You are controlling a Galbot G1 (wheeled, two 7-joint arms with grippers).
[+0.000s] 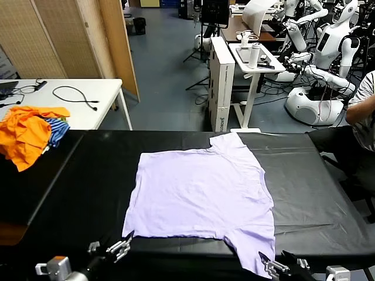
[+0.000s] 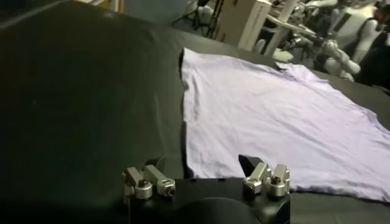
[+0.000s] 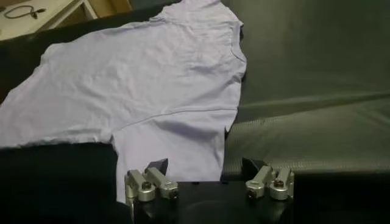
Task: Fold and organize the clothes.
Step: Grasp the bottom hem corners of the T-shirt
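Right claw [image 3: 207,176] gapes over the plain, unlettered T-shirt [image 3: 158,85].

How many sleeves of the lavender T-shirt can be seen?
2. One sleeve lies at the far edge of the T-shirt; the other sleeve lies at the near edge, by the right gripper.

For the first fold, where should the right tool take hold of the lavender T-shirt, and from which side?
Probably at the near sleeve of the T-shirt, which lies flat on the black table with that sleeve reaching toward the near edge. The right tool is open just short of its hem, so it could come from the near side and pinch low. The left tool is open by the near left corner.
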